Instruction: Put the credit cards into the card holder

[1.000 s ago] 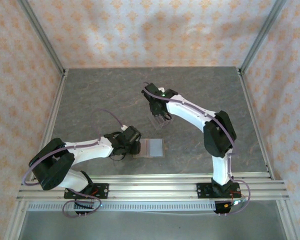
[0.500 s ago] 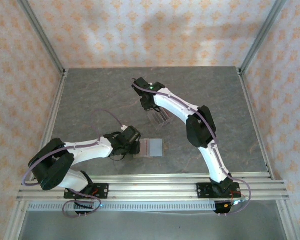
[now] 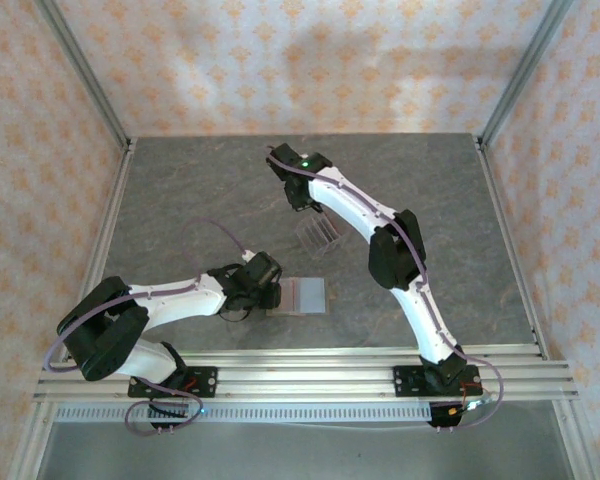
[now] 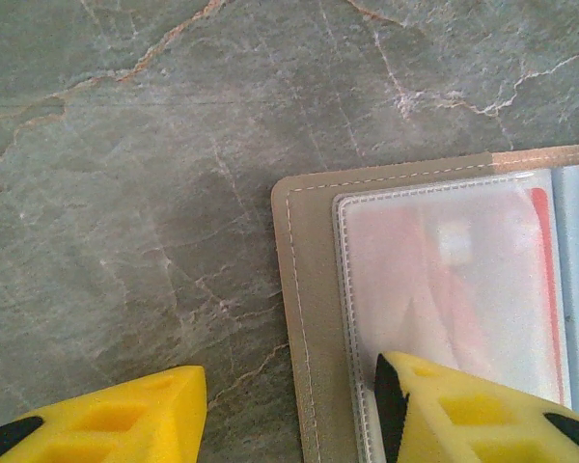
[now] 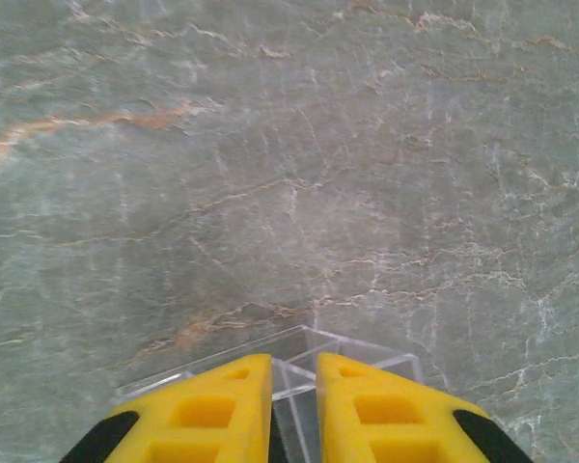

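Near the middle front, my left claw (image 4: 288, 391) stands wide. One finger (image 4: 463, 415) overlaps a corner of the card holder (image 4: 304, 289), which lies opened flat on the surface (image 4: 125, 193), clear sleeve up and long axis roughly left to right. Farther back and right, my right claw (image 5: 293, 386) is narrowed at the clear stand (image 5: 367, 365); whether it pinches the stand, I cannot tell.

Open table (image 3: 180, 200) left; clear stand (image 3: 317, 238) and card holder (image 3: 305, 296) occupy centre.
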Motion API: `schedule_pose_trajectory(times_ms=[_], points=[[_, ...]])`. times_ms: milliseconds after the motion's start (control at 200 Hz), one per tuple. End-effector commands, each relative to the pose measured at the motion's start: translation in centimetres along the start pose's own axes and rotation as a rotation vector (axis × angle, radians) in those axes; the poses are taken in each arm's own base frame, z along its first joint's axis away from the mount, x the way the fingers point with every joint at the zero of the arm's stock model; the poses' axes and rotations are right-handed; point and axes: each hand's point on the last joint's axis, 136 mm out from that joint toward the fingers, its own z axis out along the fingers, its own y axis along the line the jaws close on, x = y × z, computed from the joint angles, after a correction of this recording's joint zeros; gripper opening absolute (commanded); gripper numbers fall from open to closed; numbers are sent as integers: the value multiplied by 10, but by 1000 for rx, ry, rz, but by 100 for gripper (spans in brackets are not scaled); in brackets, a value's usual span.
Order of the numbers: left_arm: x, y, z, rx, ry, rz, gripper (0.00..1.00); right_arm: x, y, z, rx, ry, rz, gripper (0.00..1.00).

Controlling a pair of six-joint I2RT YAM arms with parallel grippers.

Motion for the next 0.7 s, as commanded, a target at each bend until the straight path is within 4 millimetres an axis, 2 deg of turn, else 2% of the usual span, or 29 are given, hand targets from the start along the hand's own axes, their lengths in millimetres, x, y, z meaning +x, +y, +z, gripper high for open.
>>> schedule_pose_trajectory(times_ms=[0,345,691], points=[[5,4,5,0,12,-7,50,11,-12,11,69,55,-43,19],[5,3,6,0,16,-11,50,13,-14,21,72,75,-40,18],[7,3,9,1,18,-20,49,13,-18,17,80,78,-28,16]])
